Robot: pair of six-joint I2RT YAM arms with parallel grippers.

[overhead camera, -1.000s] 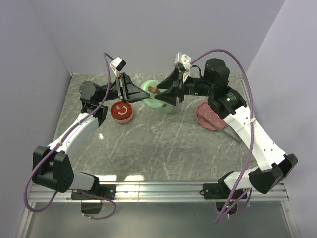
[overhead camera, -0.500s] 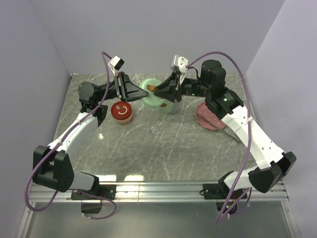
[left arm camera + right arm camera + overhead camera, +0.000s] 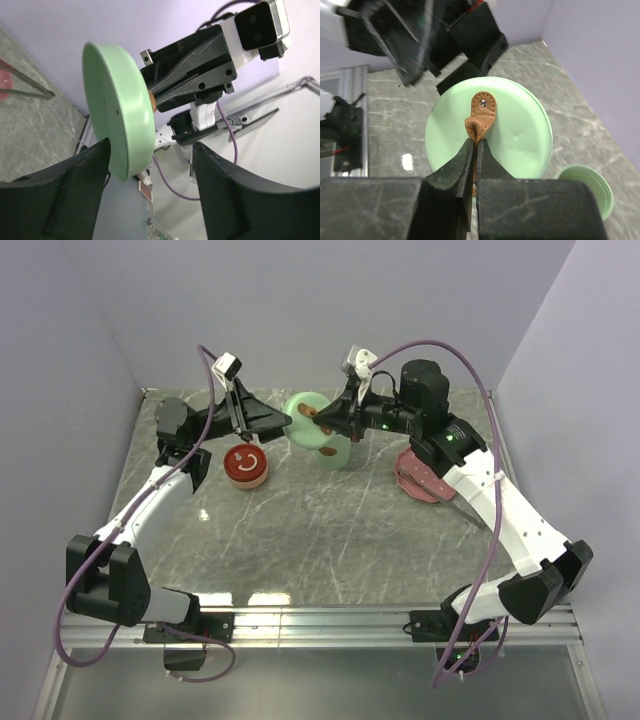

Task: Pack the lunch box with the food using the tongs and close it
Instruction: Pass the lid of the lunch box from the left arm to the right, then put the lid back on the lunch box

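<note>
1. Progress: the lid (image 3: 520, 130) is off the box (image 3: 338, 452) and held in the air, so closing is not done. The part of the box seen from the right wrist looks bare, so I judge that packing has hardly begun
2. The food is too small to make out; it is probably on the plate (image 3: 418, 480), right of the box
3. The tongs (image 3: 30, 86) are likely the thin metal arms at the left edge of the left wrist view, lying on the table (image 3: 330, 540) and in neither hand
4. Left to do: set the lid down, pick up the tongs, move the food, close the box
5. Right hand (image 3: 474, 146): clamped tight on the brown tab (image 3: 481, 112) at the lid's centre, holding the lid on edge above the table, with the arm reaching left past the box
6. Left hand (image 3: 150, 200): spread wide, one finger on each side of the lid's lower rim, gripping nothing
7. A red tub (image 3: 245, 465) sits on the table near the left hand
</note>
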